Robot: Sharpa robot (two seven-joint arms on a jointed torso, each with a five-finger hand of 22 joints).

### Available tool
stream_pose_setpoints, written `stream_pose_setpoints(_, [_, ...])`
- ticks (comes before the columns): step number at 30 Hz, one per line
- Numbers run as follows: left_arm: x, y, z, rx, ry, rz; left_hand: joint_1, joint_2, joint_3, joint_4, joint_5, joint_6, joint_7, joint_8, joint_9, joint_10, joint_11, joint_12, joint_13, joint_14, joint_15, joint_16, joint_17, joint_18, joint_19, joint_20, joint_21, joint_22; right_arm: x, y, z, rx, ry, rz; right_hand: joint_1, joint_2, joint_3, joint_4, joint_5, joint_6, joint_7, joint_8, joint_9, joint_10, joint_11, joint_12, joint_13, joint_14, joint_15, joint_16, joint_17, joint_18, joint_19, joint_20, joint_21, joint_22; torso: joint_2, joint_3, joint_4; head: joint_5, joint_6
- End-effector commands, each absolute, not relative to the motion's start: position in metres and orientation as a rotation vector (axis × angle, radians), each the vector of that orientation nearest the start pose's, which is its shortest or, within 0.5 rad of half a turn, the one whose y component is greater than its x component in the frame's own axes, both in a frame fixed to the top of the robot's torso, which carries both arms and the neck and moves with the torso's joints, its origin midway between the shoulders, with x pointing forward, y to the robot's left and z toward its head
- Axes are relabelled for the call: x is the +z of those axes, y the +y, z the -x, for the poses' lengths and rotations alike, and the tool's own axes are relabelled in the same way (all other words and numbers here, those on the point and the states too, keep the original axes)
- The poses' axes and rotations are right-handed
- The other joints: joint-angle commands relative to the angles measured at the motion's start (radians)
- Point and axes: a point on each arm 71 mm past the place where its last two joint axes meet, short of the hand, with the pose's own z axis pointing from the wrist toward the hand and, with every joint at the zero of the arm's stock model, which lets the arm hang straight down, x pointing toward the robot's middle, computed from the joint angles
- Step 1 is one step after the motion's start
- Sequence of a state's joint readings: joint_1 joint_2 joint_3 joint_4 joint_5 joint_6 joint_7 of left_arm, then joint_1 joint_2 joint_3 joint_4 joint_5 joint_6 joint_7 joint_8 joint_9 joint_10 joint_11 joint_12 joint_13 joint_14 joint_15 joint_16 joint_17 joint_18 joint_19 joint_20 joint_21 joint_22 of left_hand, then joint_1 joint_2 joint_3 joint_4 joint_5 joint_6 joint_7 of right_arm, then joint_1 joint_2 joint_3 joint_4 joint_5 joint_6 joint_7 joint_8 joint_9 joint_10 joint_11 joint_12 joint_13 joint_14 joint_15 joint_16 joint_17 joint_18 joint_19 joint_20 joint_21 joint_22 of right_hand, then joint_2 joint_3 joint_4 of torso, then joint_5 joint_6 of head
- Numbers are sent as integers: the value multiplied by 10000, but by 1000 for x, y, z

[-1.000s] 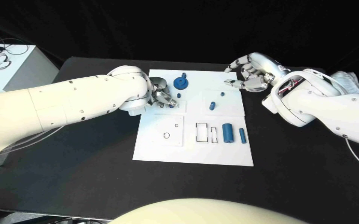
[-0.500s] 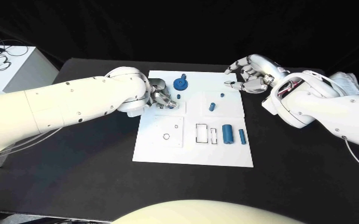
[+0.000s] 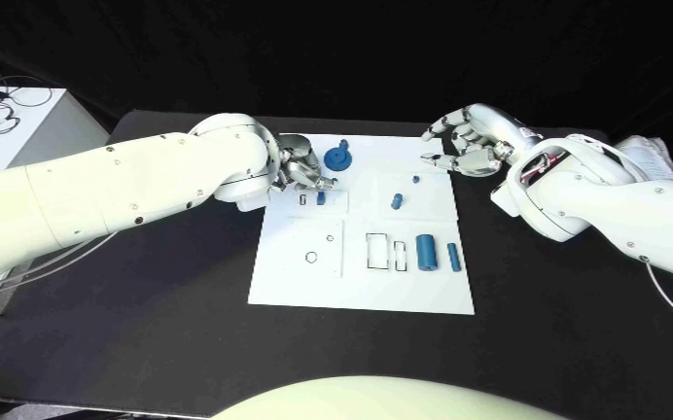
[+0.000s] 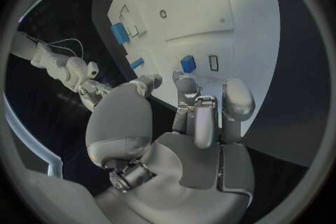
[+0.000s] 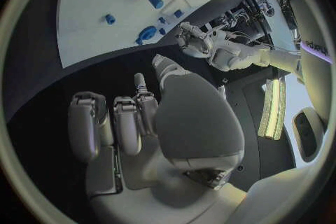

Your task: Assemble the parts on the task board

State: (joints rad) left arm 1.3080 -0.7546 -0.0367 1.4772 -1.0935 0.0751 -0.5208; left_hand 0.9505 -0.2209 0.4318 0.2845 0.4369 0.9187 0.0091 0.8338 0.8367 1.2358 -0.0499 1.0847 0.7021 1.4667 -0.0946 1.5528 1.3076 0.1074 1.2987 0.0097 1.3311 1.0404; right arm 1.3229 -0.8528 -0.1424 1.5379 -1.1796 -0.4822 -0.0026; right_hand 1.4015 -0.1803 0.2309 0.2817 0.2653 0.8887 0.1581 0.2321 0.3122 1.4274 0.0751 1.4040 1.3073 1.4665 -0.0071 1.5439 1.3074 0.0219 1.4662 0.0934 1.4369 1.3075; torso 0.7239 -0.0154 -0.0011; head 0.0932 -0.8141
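The white task board (image 3: 362, 279) lies mid-table. My left hand (image 3: 299, 173) hovers over its far left corner and holds nothing; its fingertips (image 4: 183, 81) end just short of a small blue block (image 3: 321, 198) (image 4: 187, 63) beside a narrow slot (image 3: 303, 200). A blue gear-shaped part (image 3: 338, 157) stands near the board's far edge. Two small blue pegs (image 3: 397, 199) (image 3: 415, 179) sit right of centre, and two blue cylinders (image 3: 426, 251) (image 3: 453, 253) lie lower right. My right hand (image 3: 470, 143) is off the board's far right corner, fingers apart and curved, with nothing in them.
Outlined recesses (image 3: 380, 249) and a round hole (image 3: 310, 256) mark the board's lower half. A white box (image 3: 42, 123) stands at the table's left edge. Bare black table (image 3: 168, 323) surrounds the board.
My left hand has drawn back toward the board's far left corner, uncovering the small blue block beside the slot. The right hand has barely moved.
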Motion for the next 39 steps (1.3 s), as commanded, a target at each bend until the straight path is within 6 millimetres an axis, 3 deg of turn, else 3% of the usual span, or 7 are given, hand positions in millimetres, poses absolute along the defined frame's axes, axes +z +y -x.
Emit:
stream_pose_setpoints(1, [-163,188,-508,-4572,21671,1491,181,7,-66,50,-66,-131,94,-88,-30,-241,48,-198,-255,850,-31,-144,2025,8,-209,47,-173,-268,-151,-205,-492,8048,15330,-384,-39,-86,39,-3,-52,-32,13,-6,-14,-78,-10,-40,1170,887,41,-60,2057,158,441,44,-67,1446,2,5,19,-19,89])
stream_pose_setpoints(8, [-138,202,-524,-4759,21625,2027,743,160,-237,58,37,-796,428,-481,-200,-1355,344,-972,-1429,461,229,-715,1075,227,-992,273,-916,-1502,-151,-207,-493,8043,15345,-485,-39,-86,39,-3,-52,-32,13,-6,-14,-78,-10,-40,1170,887,41,-60,2057,158,441,44,-67,1446,4,0,5,41,188])
stream_pose_setpoints(11, [-130,209,-535,-4718,21595,2354,927,225,-294,58,55,-1106,611,-829,-429,-1581,501,-1007,-1454,394,359,-793,949,258,-1097,393,-1059,-1676,-151,-207,-493,8047,15351,-524,-39,-86,39,-3,-52,-32,13,-6,-14,-78,-10,-40,1170,887,41,-60,2057,158,441,44,-67,1446,12,8,-1,34,265])
stream_pose_setpoints(15, [-126,214,-547,-4549,21584,2577,1027,243,-331,59,66,-1207,692,-1017,-583,-1640,568,-993,-1459,379,419,-807,918,266,-1103,452,-1089,-1702,-151,-208,-494,8043,15355,-543,-53,-82,50,6,-58,-38,14,-8,-16,-76,-9,-38,1171,886,42,-62,2055,159,439,45,-73,1442,13,-10,5,48,323])
stream_pose_setpoints(20, [-125,219,-561,-4184,21560,2754,1117,271,-328,46,88,-1215,712,-1084,-652,-1665,588,-986,-1463,378,441,-803,920,264,-1088,476,-1086,-1682,-151,-208,-494,8042,15359,-552,-57,-77,55,9,-55,-39,15,-9,-17,-78,-9,-41,1169,887,43,-62,2055,159,439,45,-73,1443,14,-2,16,95,402])
stream_pose_setpoints(32, [-137,223,-585,-3117,22059,2734,1141,276,-343,65,120,-1216,734,-1127,-699,-1693,609,-985,-1467,371,457,-808,907,278,-1123,493,-1122,-1745,-151,-207,-493,8071,15328,-557,-64,-67,67,14,-44,-40,15,-10,-18,-74,-8,-37,1172,887,43,-61,2058,156,443,45,-65,1451,28,-20,0,155,376])
stream_pose_setpoints(39, [-144,227,-593,-2659,22239,2840,1129,288,-360,73,120,-1222,753,-1158,-731,-1728,627,-991,-1472,348,473,-834,861,292,-1174,507,-1170,-1827,-149,-208,-492,8203,15120,-760,-106,-76,93,28,-31,-78,24,-27,-28,-305,-1,-296,955,825,47,-193,1837,222,332,47,-323,1238,72,-42,-46,221,378])
